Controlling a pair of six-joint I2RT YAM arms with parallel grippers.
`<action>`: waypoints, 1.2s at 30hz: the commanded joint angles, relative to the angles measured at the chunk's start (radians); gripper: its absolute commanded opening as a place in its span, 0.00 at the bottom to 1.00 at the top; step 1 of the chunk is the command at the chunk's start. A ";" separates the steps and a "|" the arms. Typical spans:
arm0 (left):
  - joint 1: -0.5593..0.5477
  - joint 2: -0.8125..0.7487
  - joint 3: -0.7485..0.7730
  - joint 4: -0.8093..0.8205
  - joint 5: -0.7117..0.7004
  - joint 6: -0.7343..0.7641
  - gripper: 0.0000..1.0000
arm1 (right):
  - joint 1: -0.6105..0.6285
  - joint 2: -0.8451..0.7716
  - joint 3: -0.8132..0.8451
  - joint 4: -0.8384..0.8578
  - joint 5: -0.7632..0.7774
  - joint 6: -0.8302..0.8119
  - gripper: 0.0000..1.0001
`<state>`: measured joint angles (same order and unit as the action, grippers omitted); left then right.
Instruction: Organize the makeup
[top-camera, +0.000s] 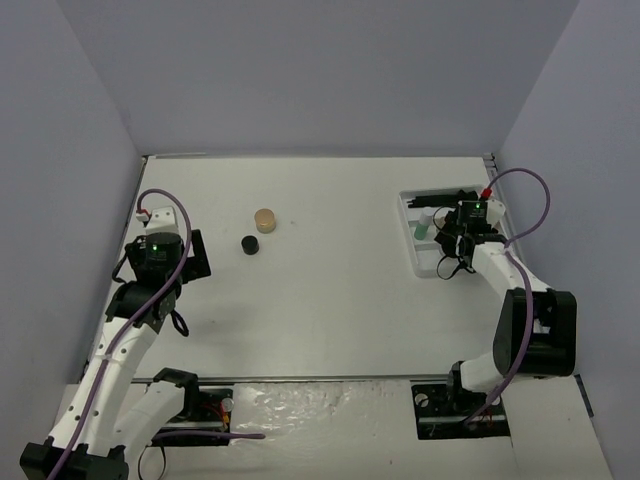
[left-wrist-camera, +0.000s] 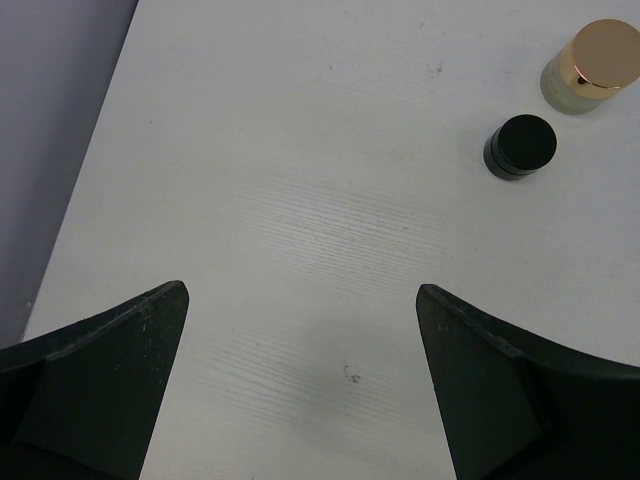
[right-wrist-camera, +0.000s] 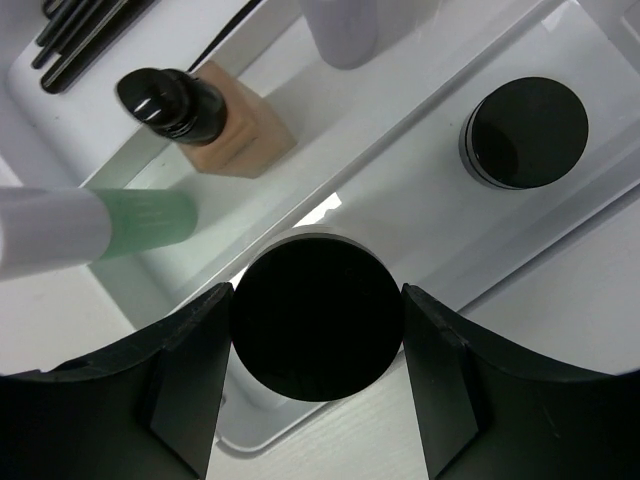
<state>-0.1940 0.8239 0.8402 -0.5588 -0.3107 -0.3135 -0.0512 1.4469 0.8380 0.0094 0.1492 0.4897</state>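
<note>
My right gripper (right-wrist-camera: 318, 330) is shut on a round black jar (right-wrist-camera: 318, 318) and holds it over the near edge of the white tray (right-wrist-camera: 400, 140). In the tray are another black jar (right-wrist-camera: 524, 132), a tan bottle with a dark cap (right-wrist-camera: 215, 118), a green bottle (right-wrist-camera: 140, 225), a pale bottle (right-wrist-camera: 345, 25) and thin black brushes (right-wrist-camera: 80, 30). My left gripper (left-wrist-camera: 300, 300) is open and empty over the table. A black jar (left-wrist-camera: 520, 146) and a tan jar with a gold lid (left-wrist-camera: 592, 67) stand ahead of it, to the right; they also show in the top view as the black jar (top-camera: 250, 244) and tan jar (top-camera: 264, 219).
The tray (top-camera: 415, 245) sits at the right side of the table, under my right gripper (top-camera: 450, 258). My left gripper (top-camera: 195, 255) is near the table's left edge, by the grey side wall (left-wrist-camera: 50, 100). Walls enclose the table on three sides.
</note>
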 joint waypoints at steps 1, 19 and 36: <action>0.005 -0.019 0.033 0.063 -0.010 0.020 0.97 | -0.019 0.072 0.007 0.117 0.021 0.043 0.00; -0.007 -0.022 0.030 0.062 -0.016 0.024 0.97 | -0.126 0.187 0.049 0.150 0.131 0.052 0.00; -0.007 0.048 0.038 0.093 0.115 0.021 0.97 | -0.134 0.115 0.061 0.118 0.043 0.076 0.78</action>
<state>-0.1963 0.8340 0.8400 -0.5442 -0.2808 -0.2985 -0.1892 1.6337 0.8730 0.1197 0.2316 0.5255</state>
